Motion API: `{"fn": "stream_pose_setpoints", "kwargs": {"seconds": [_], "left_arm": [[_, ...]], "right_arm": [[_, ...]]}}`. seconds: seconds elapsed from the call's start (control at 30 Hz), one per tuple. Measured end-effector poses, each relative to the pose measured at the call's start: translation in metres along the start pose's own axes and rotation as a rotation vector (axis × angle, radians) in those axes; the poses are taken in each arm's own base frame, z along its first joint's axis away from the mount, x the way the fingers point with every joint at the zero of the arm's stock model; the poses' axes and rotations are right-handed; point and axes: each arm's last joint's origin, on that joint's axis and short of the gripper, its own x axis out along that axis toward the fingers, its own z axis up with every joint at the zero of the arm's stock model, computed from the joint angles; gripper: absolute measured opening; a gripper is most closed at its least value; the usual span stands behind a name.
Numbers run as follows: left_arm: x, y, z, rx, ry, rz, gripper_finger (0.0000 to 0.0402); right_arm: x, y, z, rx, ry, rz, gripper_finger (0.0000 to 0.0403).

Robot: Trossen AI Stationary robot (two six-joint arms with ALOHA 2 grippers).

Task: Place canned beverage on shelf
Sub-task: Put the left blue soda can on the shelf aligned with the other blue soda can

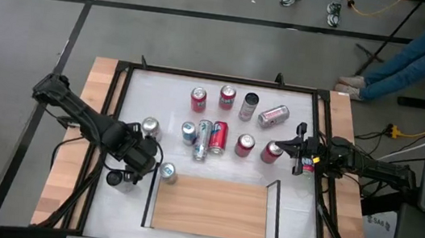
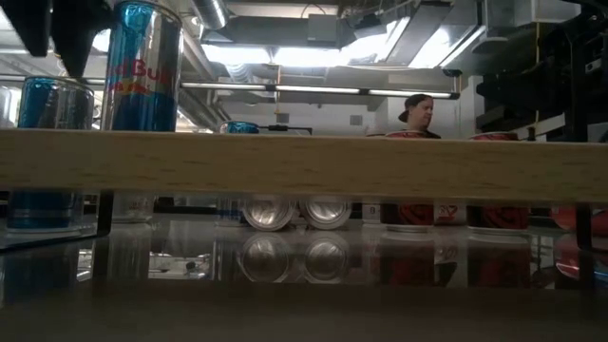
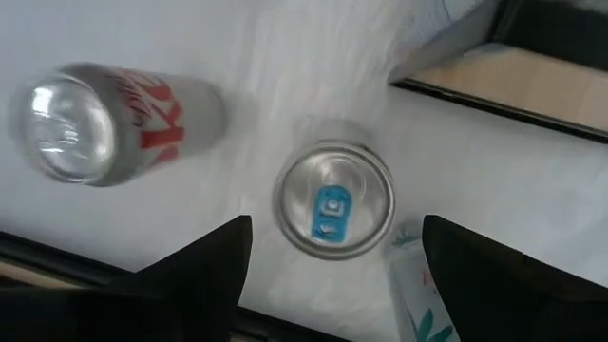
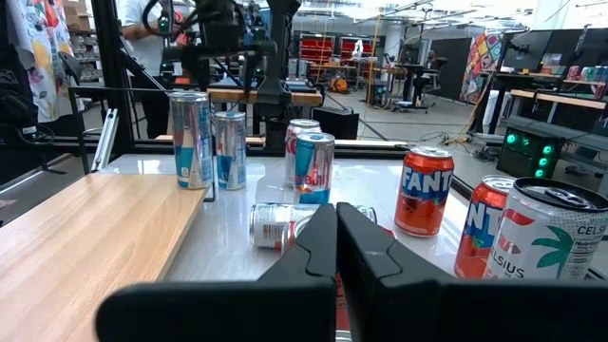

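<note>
A short blue can (image 3: 332,199), silver top with a blue tab, stands upright on its base on the white tabletop, just left of the light-wood shelf (image 1: 210,208). In the low view this blue can (image 2: 52,104) is at far left. My left gripper (image 3: 334,228) hangs open straight above it, a finger on either side and the tips just over its rim, touching nothing. In the high view the left gripper (image 1: 141,159) hides this can. My right gripper (image 4: 335,228) waits shut and level at the table's right edge, also seen in the high view (image 1: 300,150).
A Diet Coke can (image 3: 95,123) stands just beyond the blue one. A tall Red Bull can (image 1: 167,173) is at the shelf's far left corner. A white can with teal print (image 3: 418,290) is close by one finger. Several more cans (image 1: 219,132) crowd the far half. A person (image 2: 418,114) is behind the table.
</note>
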Motion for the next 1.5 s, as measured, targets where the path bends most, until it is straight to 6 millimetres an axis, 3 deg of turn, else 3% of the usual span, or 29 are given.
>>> {"fn": "stream_pose_setpoints", "kwargs": {"seconds": [0.4,1.3,1.5], "left_arm": [[0.033,0.006,0.001,0.002,0.065,-0.031,0.0300],[0.034,0.004,0.005,0.054,0.006,-0.010,0.0299],[0.034,0.004,0.004,0.054,0.008,-0.012,0.0269]], "right_arm": [[0.000,0.000,0.000,0.000,0.000,0.000,0.0001],[0.000,0.000,0.000,0.000,0.000,0.000,0.0001],[0.000,0.000,0.000,0.000,0.000,0.000,0.0001]]}}
